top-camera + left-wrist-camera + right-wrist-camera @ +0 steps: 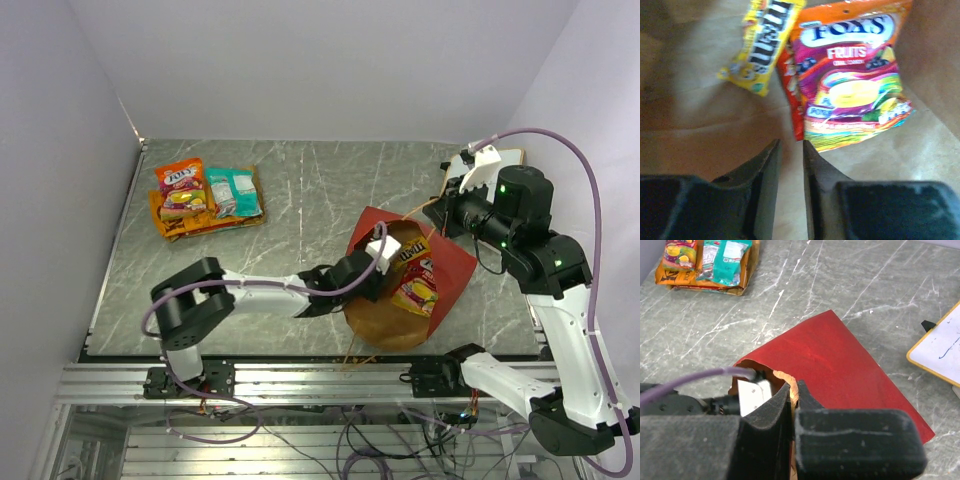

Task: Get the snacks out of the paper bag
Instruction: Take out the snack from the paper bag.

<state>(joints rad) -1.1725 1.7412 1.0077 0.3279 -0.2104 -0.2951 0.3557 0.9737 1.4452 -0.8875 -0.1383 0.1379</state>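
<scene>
Paper bag: lying at the right of the counter, with 3 packets showing inside.
Left hand: inside the bag, fingers barely parted, empty.
Right hand: pinching the bag's handle.
Handling: the packets look light, crinkly and slippery; a flat sealed edge seems the best place to pinch.

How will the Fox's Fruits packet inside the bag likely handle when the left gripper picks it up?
The Fox's Fruits packet looks like glossy, crinkled film: probably floppy and slippery. Being fairly flat, it is likely light. It lies over a red packet, which might drag along.
</scene>
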